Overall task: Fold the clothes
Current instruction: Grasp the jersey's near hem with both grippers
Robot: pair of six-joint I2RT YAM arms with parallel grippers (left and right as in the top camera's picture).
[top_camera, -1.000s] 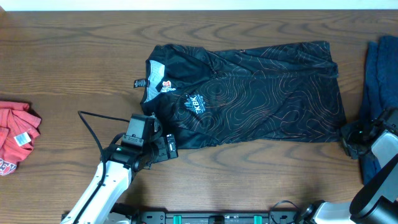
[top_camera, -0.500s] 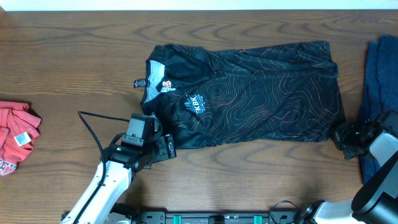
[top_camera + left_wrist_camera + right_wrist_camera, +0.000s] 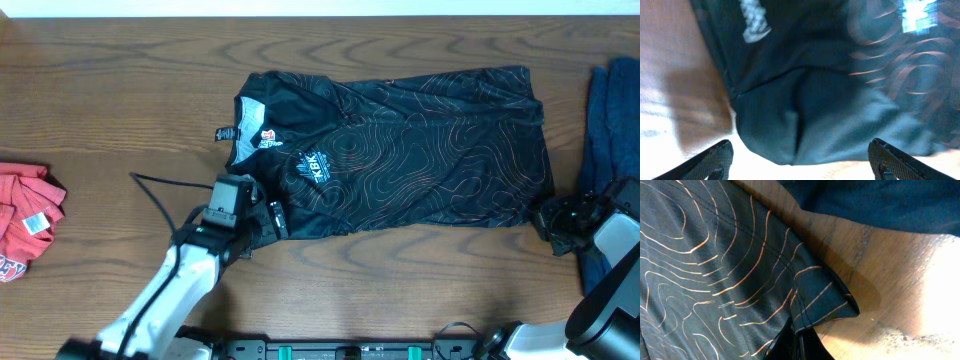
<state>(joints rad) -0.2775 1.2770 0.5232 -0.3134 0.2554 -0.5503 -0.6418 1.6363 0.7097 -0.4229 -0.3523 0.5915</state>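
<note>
A brown wooden table (image 3: 120,90) carries three garments. A black jersey (image 3: 420,165) with thin orange lines lies spread out near the middle. Its collar points left, its hem points right, and a white logo shows on the chest. It lies mostly flat, with a few wrinkles along the far edge. A red shirt (image 3: 25,225) lies crumpled at the left edge, well apart from it. A dark blue shirt (image 3: 612,120) lies bunched at the right edge, near the jersey's hem with bare wood between them.

Place: probably a robotics lab | evidence: wooden table (image 3: 120,100), black cable (image 3: 135,177)
</note>
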